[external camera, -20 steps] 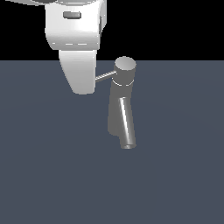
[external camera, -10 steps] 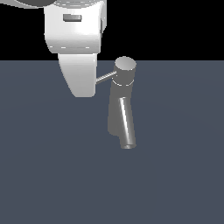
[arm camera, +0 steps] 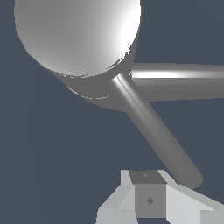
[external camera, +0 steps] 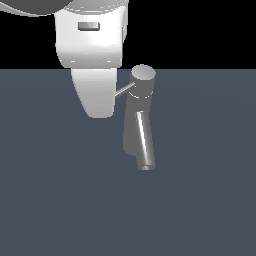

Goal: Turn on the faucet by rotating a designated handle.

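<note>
The grey metal faucet (external camera: 136, 125) stands upright with a round flat cap (external camera: 143, 73) and a slanted spout (external camera: 144, 145) pointing down toward the camera. Its thin handle (external camera: 125, 90) sticks out sideways from the cap toward the exterior view's left. My white gripper (external camera: 97, 111) hangs just left of the faucet, its fingers covering the handle's outer end. In the wrist view the cap (arm camera: 78, 35) fills the upper left of the frame, and the handle (arm camera: 157, 135) runs from it to a point right beside my gripper (arm camera: 148, 200). The fingers look closed together with nothing between them.
A plain dark grey floor (external camera: 200, 200) spreads all around the faucet. Nothing else stands on it.
My gripper has sunk a little lower beside the handle's end. The faucet's body shows no visible turn, but its handle has turned slightly.
</note>
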`<state>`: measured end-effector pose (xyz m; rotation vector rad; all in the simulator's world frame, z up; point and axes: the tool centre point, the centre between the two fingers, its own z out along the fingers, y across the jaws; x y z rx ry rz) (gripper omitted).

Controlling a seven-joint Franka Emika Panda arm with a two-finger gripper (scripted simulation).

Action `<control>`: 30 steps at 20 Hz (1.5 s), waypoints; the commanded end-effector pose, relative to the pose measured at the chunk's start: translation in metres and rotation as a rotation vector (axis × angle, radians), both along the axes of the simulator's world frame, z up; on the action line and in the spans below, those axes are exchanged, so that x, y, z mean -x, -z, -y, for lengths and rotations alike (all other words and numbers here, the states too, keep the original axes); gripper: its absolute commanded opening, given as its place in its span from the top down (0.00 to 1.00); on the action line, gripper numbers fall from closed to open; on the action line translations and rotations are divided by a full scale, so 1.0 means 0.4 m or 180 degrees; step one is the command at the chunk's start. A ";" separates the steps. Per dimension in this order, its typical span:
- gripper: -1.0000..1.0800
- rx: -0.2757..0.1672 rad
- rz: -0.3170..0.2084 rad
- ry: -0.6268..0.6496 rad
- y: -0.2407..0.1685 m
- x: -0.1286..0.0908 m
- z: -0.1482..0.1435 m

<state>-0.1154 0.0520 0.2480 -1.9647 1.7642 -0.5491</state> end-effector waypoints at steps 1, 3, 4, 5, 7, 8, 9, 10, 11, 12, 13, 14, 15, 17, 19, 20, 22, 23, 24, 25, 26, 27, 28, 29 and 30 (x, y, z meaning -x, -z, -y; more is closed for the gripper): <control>1.00 -0.0006 -0.0015 0.0080 0.010 0.008 0.034; 1.00 -0.0006 -0.0015 0.0080 0.013 0.012 0.038; 1.00 -0.0006 -0.0015 0.0080 0.014 0.015 0.040; 1.00 -0.0006 -0.0016 0.0082 0.016 0.017 0.043; 1.00 -0.0006 -0.0016 0.0082 0.019 0.021 0.048; 1.00 -0.0006 -0.0018 0.0084 0.021 0.023 0.050; 1.00 -0.0006 -0.0018 0.0084 0.023 0.025 0.052; 1.00 -0.0006 -0.0018 0.0084 0.024 0.027 0.055; 1.00 -0.0006 -0.0018 0.0084 0.026 0.029 0.057; 1.00 -0.0006 -0.0019 0.0085 0.027 0.031 0.059; 1.00 -0.0006 -0.0019 0.0085 0.029 0.033 0.062; 1.00 -0.0006 -0.0019 0.0085 0.030 0.036 0.064; 1.00 -0.0006 -0.0020 0.0087 0.032 0.037 0.066; 1.00 -0.0006 -0.0021 0.0088 0.035 0.041 0.071; 1.00 -0.0006 -0.0021 0.0088 0.038 0.046 0.075; 1.00 -0.0006 -0.0023 0.0090 0.040 0.047 0.078; 1.00 -0.0006 -0.0023 0.0090 0.042 0.051 0.082; 1.00 -0.0006 -0.0024 0.0091 0.044 0.053 0.084; 1.00 -0.0006 -0.0024 0.0091 0.045 0.055 0.086; 1.00 -0.0006 -0.0024 0.0091 0.047 0.057 0.088; 1.00 -0.0006 -0.0025 0.0093 0.049 0.059 0.091; 1.00 -0.0006 -0.0025 0.0093 0.050 0.061 0.093; 1.00 -0.0006 -0.0025 0.0093 0.051 0.063 0.095; 1.00 -0.0006 -0.0026 0.0094 0.053 0.065 0.098; 1.00 -0.0006 -0.0026 0.0094 0.054 0.067 0.100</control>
